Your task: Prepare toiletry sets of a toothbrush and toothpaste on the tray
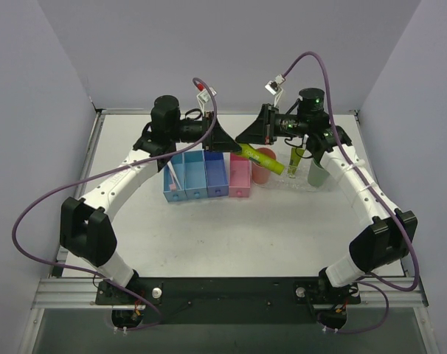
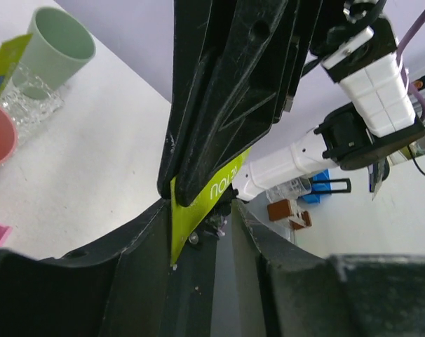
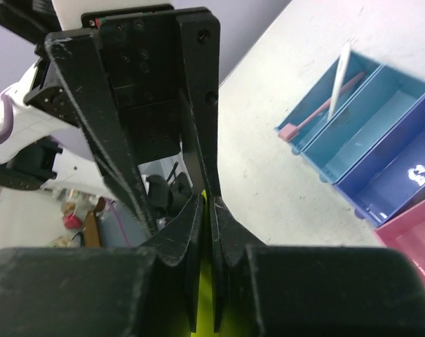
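My right gripper [image 1: 243, 140] [image 3: 207, 200] is shut on a lime-yellow toothpaste tube [image 1: 264, 162] [image 3: 205, 309] and holds it in the air above the pink box. My left gripper [image 1: 229, 145] [image 2: 200, 210] is open, tip to tip with the right one. The tube's flat end [image 2: 202, 200] lies between the left fingers, against one of them. A white toothbrush [image 1: 172, 177] [image 3: 336, 84] and a pink one lean in the leftmost blue bin. The clear bumpy tray [image 1: 301, 183] [image 2: 23, 105] sits at the right. Another lime tube [image 1: 295, 158] [image 2: 3, 62] stands on it.
A row of blue bins [image 1: 198, 181] and a pink box [image 1: 240, 181] stands mid-table. A salmon cup [image 1: 262, 171] and a green cup [image 1: 318, 174] stand at the tray. The table's back edge and wall are close behind both grippers.
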